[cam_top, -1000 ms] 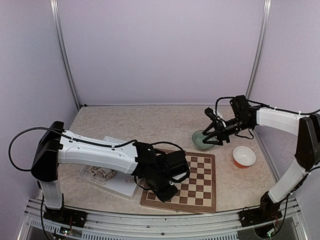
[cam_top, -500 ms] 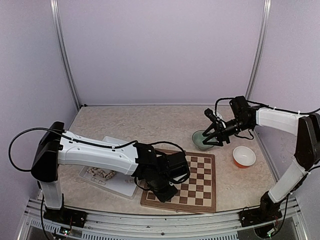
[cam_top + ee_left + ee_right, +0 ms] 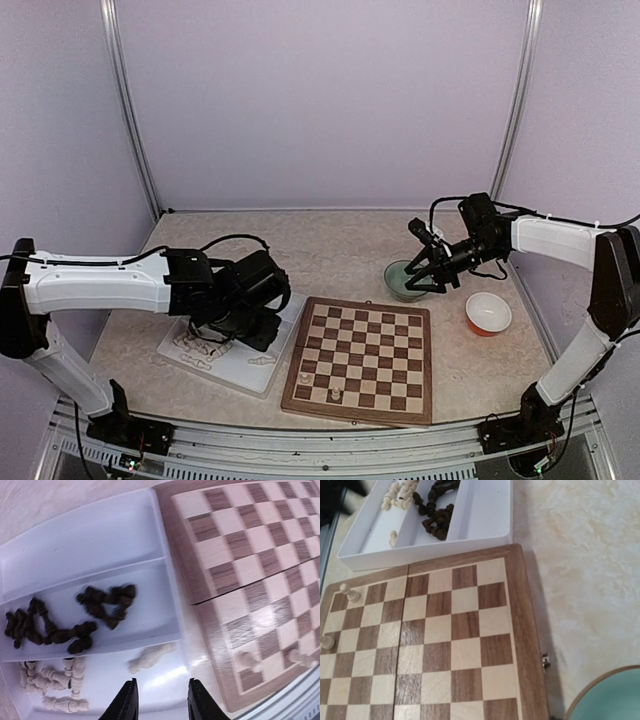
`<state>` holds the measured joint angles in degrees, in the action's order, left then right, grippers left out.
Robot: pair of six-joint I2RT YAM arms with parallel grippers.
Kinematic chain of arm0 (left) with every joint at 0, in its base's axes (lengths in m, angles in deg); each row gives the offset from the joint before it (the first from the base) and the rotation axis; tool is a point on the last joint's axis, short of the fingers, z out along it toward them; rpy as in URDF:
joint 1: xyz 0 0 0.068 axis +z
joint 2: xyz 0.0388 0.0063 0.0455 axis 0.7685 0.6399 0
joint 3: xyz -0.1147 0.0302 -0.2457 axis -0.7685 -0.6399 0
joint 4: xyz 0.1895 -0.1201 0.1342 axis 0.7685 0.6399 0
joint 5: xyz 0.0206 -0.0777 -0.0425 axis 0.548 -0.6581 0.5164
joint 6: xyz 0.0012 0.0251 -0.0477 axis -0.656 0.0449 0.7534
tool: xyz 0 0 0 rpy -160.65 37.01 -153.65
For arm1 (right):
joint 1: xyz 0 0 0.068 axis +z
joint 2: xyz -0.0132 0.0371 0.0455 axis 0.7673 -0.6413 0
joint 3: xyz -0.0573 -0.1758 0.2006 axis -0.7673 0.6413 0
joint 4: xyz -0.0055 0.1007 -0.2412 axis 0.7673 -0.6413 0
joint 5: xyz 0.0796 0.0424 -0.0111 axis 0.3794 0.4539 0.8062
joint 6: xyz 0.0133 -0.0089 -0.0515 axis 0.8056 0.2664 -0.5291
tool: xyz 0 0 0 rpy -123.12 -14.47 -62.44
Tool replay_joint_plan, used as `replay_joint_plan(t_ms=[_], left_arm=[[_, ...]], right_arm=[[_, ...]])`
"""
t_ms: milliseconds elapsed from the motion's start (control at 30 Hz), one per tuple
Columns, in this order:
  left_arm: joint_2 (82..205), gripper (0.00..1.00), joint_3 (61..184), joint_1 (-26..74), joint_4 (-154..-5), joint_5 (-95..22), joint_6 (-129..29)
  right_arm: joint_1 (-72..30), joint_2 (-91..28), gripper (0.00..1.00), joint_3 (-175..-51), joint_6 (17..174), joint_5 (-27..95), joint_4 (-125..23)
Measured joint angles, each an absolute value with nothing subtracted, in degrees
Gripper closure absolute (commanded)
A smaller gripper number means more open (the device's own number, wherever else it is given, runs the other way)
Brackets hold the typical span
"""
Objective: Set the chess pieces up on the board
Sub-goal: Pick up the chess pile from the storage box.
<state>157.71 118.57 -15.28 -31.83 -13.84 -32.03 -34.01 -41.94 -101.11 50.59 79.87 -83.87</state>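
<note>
The board (image 3: 372, 340) lies at the table's near middle. Two cream chess pieces (image 3: 327, 384) stand on its near left squares, also seen as cream chess pieces (image 3: 247, 660) in the left wrist view and cream chess pieces (image 3: 350, 594) in the right wrist view. My left gripper (image 3: 161, 702) hangs open and empty over the white tray (image 3: 100, 540), just short of a cream piece (image 3: 150, 657) lying on its side. Dark pieces (image 3: 75, 615) and more cream pieces (image 3: 50, 680) lie heaped in the tray. My right gripper (image 3: 425, 272) hovers open above the green bowl (image 3: 403, 283), holding nothing.
The white tray (image 3: 250, 372) sits against the board's left edge. An orange bowl (image 3: 488, 313) stands right of the board. The green bowl's rim (image 3: 605, 692) shows near the board's latch (image 3: 546, 661). Booth walls close in the table.
My left gripper opened and swung left from the board's near left corner to over the tray, uncovering two cream pieces standing there. The right arm has barely moved.
</note>
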Motion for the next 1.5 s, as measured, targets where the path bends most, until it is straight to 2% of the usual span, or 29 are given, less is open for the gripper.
replay_joint_plan(t_ms=[167, 300, 633, 833, 1133, 1500], left_arm=[[152.95, 0.67, 106.20, -10.10, -34.37, -14.06, -30.89], [152.75, 0.64, 102.44, -9.79, -37.58, -16.44, -32.73], [156.79, 0.64, 101.55, -7.96, -43.79, -17.67, -39.13], [158.37, 0.60, 101.18, -6.64, -44.77, -19.42, -42.26], [162.32, 0.60, 101.18, -6.25, -44.97, -23.28, -44.40], [163.96, 0.69, 102.42, -6.12, -44.62, -24.36, -43.76]], right_arm=[[-33.97, -41.96, 0.44, -101.11, 50.24, 79.87, -83.94], [-33.71, -41.96, 0.45, -101.11, 50.02, 79.85, -84.07], [-33.71, -41.96, 0.45, -101.11, 49.89, 79.85, -84.07], [-33.71, -42.05, 0.45, -101.11, 49.83, 79.87, -84.07], [-33.71, -42.85, 0.45, -101.11, 49.80, 79.87, -84.33], [-33.71, -43.25, 0.46, -101.11, 49.65, 79.87, -84.64]])
